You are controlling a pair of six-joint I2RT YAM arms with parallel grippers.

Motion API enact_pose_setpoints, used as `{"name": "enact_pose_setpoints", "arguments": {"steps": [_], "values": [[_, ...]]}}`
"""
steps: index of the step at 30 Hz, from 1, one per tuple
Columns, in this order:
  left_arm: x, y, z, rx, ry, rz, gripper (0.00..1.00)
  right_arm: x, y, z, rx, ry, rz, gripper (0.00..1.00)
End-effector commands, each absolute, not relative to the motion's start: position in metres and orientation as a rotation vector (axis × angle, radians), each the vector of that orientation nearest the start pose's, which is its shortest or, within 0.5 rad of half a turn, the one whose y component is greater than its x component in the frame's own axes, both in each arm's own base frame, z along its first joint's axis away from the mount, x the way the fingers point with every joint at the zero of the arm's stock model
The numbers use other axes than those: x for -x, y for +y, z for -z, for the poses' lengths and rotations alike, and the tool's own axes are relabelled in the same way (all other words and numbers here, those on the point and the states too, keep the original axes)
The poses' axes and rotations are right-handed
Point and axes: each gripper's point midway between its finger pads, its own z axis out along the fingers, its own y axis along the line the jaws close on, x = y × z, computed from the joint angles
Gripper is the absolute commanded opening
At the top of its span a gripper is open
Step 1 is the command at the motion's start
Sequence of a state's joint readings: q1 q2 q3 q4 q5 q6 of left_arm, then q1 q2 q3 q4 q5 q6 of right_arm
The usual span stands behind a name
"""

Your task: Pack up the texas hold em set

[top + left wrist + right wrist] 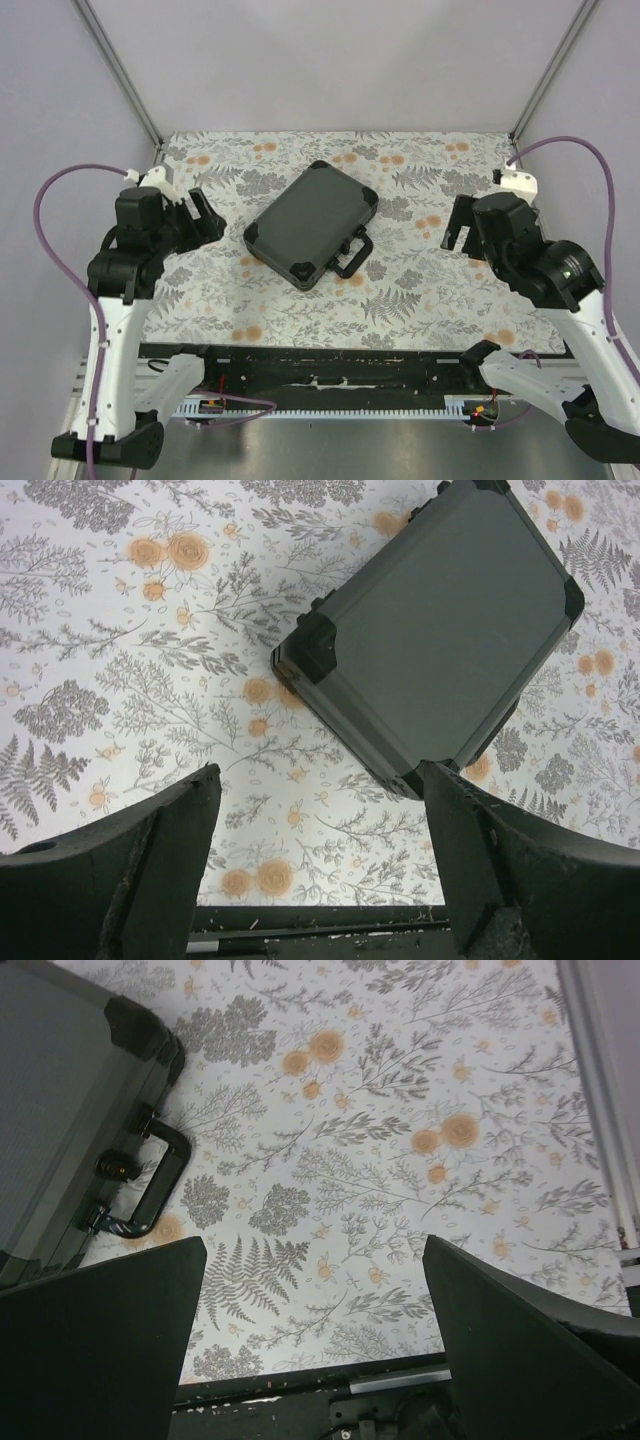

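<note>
Closed black case (pixel 312 222) on the table (pixel 430 290), your left gripper (pixel 203 218) raised to its left, right gripper (pixel 460 228) to its right, both with fingers spread, empty.

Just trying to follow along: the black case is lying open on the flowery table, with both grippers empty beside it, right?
Not quite: the case is shut, as the top external view shows. It does lie on the flowery table, with the left gripper and right gripper empty beside it.

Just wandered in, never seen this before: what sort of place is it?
Probably a robot test booth, not a home: a left arm and right arm bolted at a flower-patterned table, plain walls around it, one closed black case laid out.
</note>
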State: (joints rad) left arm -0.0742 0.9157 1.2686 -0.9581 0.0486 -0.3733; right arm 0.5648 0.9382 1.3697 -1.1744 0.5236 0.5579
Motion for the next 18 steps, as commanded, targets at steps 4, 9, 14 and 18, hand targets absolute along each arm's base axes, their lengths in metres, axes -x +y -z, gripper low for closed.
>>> {"name": "enact_pose_setpoints", "arguments": {"steps": [4, 9, 14, 18], "values": [[-0.200, -0.034, -0.288, 0.380, 2.137, 0.300, 0.89, -0.191, 0.009, -0.339, -0.346, 2.045, 0.090, 0.98], [-0.183, -0.032, -0.294, 0.369, 2.105, 0.305, 0.91, -0.179, -0.005, -0.340, -0.418, 1.984, 0.084, 0.98], [-0.172, -0.030, -0.304, 0.332, 2.076, 0.287, 0.91, -0.175, -0.007, -0.338, -0.449, 1.963, 0.060, 0.98], [-0.171, -0.030, -0.310, 0.323, 2.073, 0.287, 0.92, -0.176, -0.004, -0.333, -0.453, 1.975, 0.047, 0.98]]}}
